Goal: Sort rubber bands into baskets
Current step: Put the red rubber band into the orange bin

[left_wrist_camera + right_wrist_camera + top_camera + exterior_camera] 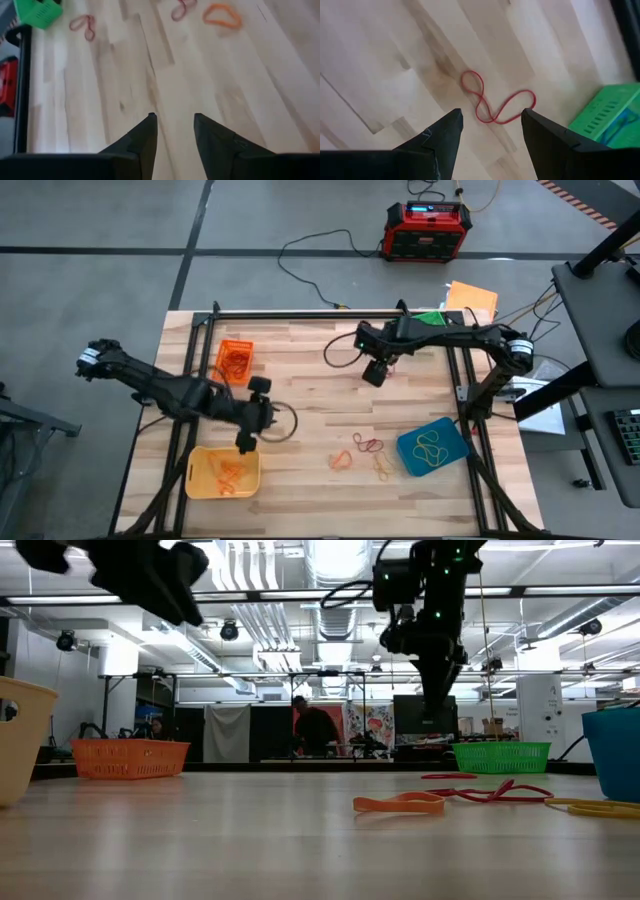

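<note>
From above, the left gripper [246, 442] hung just past the yellow basket [199, 483]'s far right corner, near the table [300, 390]'s front left. The right gripper [374, 373] sat toward the back, not far from the green basket [432, 318] at the rear edge. The orange basket [235, 361] was back left and the blue basket [432, 446] front right, with loose rubber bands [366, 448] between blue and yellow. Loads of bare wood in the middle.

Down low, an orange band [398, 803] lay flat ahead of red ones [490, 791], both arms well clear of the boards.

The left wrist cam showed its fingers [141, 145] spread narrowly, nothing between them, plain wood below.

The right wrist cam had its fingers [445, 140] wide apart over a twisted red band [492, 104], beside the green basket [610, 117].
</note>
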